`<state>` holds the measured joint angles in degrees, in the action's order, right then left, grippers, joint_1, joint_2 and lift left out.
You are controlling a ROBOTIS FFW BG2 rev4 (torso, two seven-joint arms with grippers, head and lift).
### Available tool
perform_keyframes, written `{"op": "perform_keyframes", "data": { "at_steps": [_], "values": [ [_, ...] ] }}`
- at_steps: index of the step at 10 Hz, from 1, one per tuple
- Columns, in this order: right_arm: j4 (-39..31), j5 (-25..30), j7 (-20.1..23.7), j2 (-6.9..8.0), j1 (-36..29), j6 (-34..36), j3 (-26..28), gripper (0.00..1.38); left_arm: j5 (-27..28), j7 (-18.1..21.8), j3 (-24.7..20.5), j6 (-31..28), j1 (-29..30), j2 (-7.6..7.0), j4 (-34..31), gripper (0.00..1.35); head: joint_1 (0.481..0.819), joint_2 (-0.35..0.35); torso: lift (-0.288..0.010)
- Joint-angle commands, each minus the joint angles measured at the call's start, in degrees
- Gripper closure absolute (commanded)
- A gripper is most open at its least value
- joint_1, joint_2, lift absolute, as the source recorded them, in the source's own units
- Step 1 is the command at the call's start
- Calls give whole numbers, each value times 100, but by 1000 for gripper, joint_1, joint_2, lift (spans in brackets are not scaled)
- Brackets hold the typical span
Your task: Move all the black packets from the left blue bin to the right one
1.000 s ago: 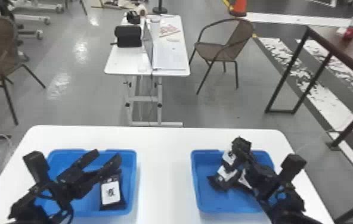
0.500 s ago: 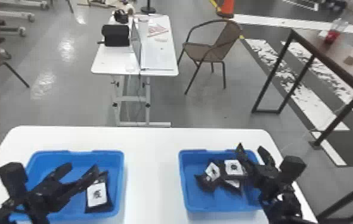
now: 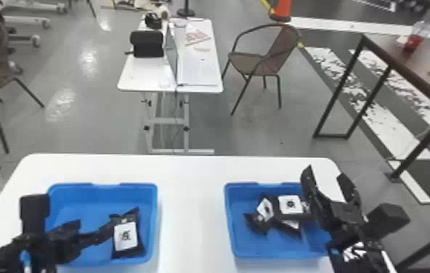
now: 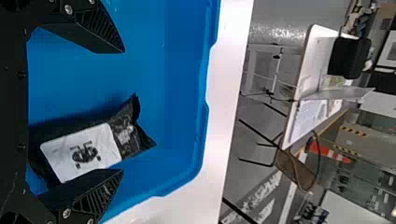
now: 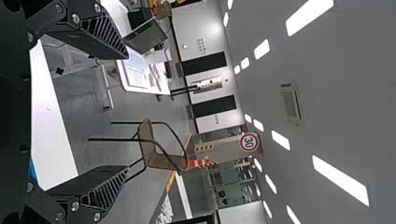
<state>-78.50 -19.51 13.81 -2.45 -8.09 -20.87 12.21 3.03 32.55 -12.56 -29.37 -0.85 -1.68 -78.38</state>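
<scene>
Leftmost, the left gripper [image 3: 95, 229] spreads its fingers wide over the left blue bin [image 3: 80, 211], where a black packet [image 3: 126, 236] lies near the right wall. Across the table [image 3: 192, 214], several black packets [image 3: 290, 205] lie bunched in the right blue bin [image 3: 238, 218]; at its right side, the right gripper [image 3: 325, 176] stands wide and empty.

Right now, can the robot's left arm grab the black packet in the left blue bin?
Probably yes. The left gripper hangs open above the left blue bin, and nothing lies on top of the black packet. The packet sits closer to one finger, though, so the gripper may need to shift a bit.
</scene>
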Motion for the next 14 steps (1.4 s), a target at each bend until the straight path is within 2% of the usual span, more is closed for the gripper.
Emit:
{"op": "perform_keyframes", "data": {
  "at_steps": [1,2,3,5,6,7,9,10,11,12,14],
  "values": [
    [-51,-167,78,60,-26,-5,-9,193,-163,59,324,-306,-442,-386,640,137,695,-116,0],
    [-51,-219,95,69,-44,-5,-9,194,-303,112,614,-236,-759,-562,1238,156,695,-110,0],
    [-60,-237,139,87,-44,-14,-9,194,-330,270,755,107,-1075,-580,1827,182,695,-113,0],
    [-25,-299,183,96,-44,-14,-26,194,31,533,694,503,-1558,-404,2565,183,695,-127,0],
    [2,-325,192,96,-44,-5,-70,194,4,560,623,626,-1708,-351,2855,197,695,-136,0],
    [28,-386,210,104,-44,-14,-114,194,-13,595,614,599,-1884,-342,3268,245,695,-140,0],
    [81,-439,218,104,0,-5,-193,194,-198,753,632,986,-2226,-360,4200,340,695,-144,0],
    [116,-474,245,104,27,-5,-237,194,-224,727,491,1197,-2244,-342,4305,473,695,-147,0],
    [125,-509,271,104,27,-5,-246,194,-224,674,324,1443,-2209,-289,4314,943,695,-143,0],
    [142,-545,306,104,18,-5,-255,194,-312,621,184,1698,-2112,-272,4305,1227,695,-135,0],
    [151,-624,333,104,-17,-5,-290,194,-1059,692,236,2322,-1919,-281,4305,1211,695,-125,0]
  ]
}}
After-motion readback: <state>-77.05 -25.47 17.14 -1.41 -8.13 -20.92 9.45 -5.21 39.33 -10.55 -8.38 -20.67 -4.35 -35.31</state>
